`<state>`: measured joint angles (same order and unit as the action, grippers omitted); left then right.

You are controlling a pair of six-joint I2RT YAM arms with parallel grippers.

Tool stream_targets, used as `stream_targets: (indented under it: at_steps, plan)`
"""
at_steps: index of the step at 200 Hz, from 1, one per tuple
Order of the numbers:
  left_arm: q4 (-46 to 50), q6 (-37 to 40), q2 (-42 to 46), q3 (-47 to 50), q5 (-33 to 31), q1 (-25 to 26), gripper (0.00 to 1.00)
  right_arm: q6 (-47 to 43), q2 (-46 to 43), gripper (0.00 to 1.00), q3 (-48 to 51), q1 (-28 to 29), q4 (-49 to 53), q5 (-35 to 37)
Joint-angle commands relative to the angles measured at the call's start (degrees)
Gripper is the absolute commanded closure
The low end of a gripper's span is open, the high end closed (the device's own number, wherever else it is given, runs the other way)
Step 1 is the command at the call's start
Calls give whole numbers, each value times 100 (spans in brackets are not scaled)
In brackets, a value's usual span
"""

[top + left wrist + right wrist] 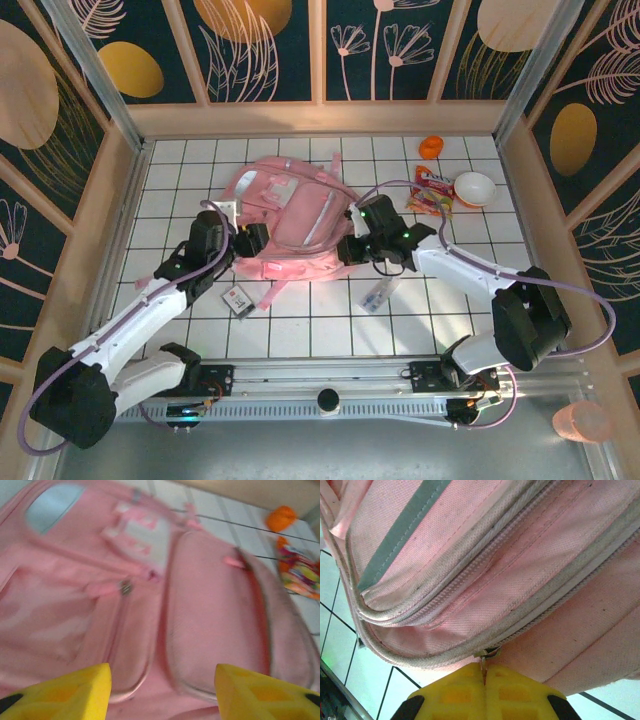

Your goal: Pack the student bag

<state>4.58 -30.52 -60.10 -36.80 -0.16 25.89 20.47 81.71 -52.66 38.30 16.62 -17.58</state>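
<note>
On the student bag [290, 225], right hand [484, 677] pinches a zip pull [488, 654]; left hand [162, 690] gapes empty.

Pale pink against a white grid

The student bag [285, 225] is pale pink with grey-white piping, a grey-green stripe and a silvery zip pull [484, 659]. The worktop [330, 330] is white tile with dark lines. The left end effector [162, 692] and right end effector [484, 682] are yellow. The packet [432, 196] is multicoloured. The wall panels [400, 55] are navy with gold ovals and pale leaf outlines.
</note>
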Motion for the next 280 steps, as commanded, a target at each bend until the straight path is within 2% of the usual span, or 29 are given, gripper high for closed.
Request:
stream_targets:
  at_steps: [1,25,71,94,121,152,178,201,231,254,280]
  plan:
    - [495,-1071,-252,112,-574,-66,43,378,-170,100,78,219,-518,79]
    - [228,-1338,-827,-1,-508,-187,42,605,-20,100,32,628,-690,229]
    - [-1302,-1772,-2037,-93,-100,-521,40,1063,321,100,-115,1196,-1175,403]
    - [-1618,-1698,-2808,-766,37,-597,38,1215,595,100,-242,1340,-1531,341]
    - [-1238,-1605,-3283,-1765,155,-624,34,1392,916,100,-428,1386,-1911,341]
    - [-423,-2129,-2831,-2128,246,-627,29,1510,1234,100,-782,1390,-1895,560]
    - [3,-3271,-2083,-1588,537,-629,27,1600,1587,100,-1088,1390,-1989,473]
    - [609,-3955,-1584,-1320,548,-625,27,1592,1765,100,-1273,1390,-1930,466]
    - [1090,-4999,-1328,-963,970,-612,29,1525,1807,100,-1341,1390,-1833,475]
    - [983,-5567,-1309,-740,1268,-512,31,1497,1833,100,-1370,1390,-1832,464]
    - [752,-5819,-1349,-736,1316,-406,33,1479,1879,100,-1413,1390,-1872,379]
